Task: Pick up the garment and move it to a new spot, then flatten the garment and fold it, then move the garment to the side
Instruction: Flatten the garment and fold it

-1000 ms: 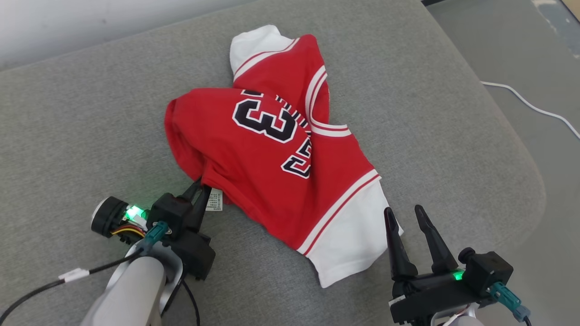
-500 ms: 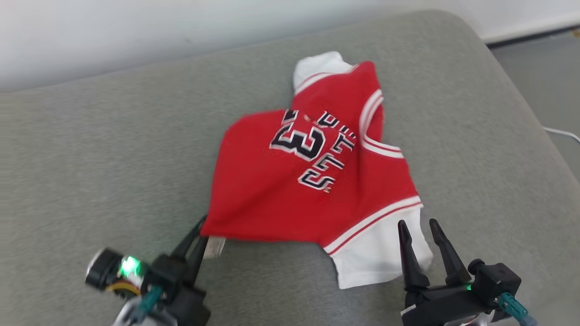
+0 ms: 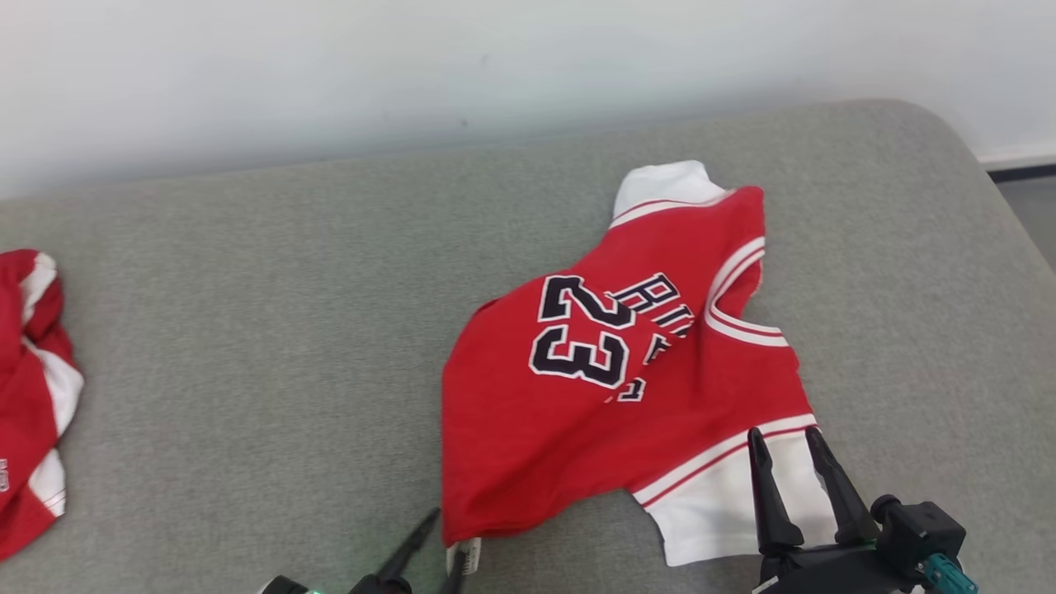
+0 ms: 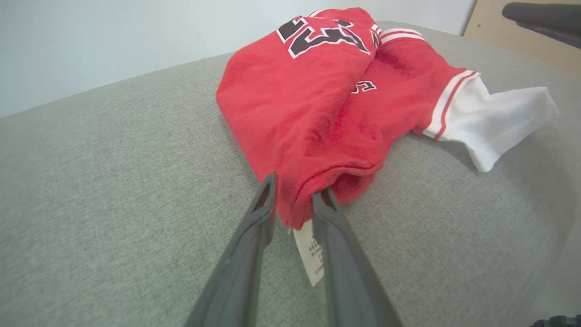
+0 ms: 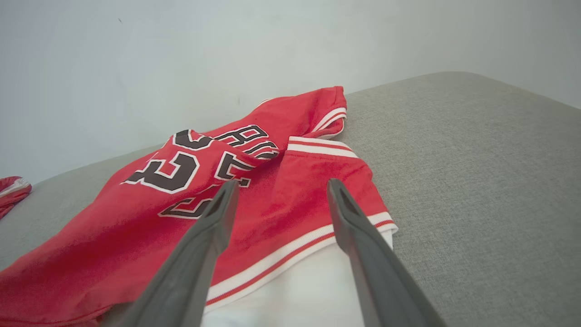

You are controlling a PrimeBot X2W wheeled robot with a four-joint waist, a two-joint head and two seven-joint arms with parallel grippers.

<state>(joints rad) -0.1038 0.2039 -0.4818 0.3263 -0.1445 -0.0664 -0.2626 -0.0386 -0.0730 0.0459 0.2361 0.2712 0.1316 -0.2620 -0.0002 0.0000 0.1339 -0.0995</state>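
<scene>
Left gripper (image 4: 295, 186): both dark fingers extended straight ahead, jaws parted slightly, the hem of the garment (image 4: 317, 91) lying between the tips. Right gripper (image 5: 282, 183): jaws spread wide, fingers straight and near parallel, tips poised above the garment ahead of them. Both grippers point forward, the right one's black wrist block (image 3: 907, 524) sitting behind its fingers.

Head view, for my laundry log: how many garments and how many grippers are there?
Red-and-white fabric garments: 2 (number-23 jersey, crumpled piece at the left edge)
Dark two-fingered grippers: 2 (left gripper, right gripper)
Total: 4
</scene>
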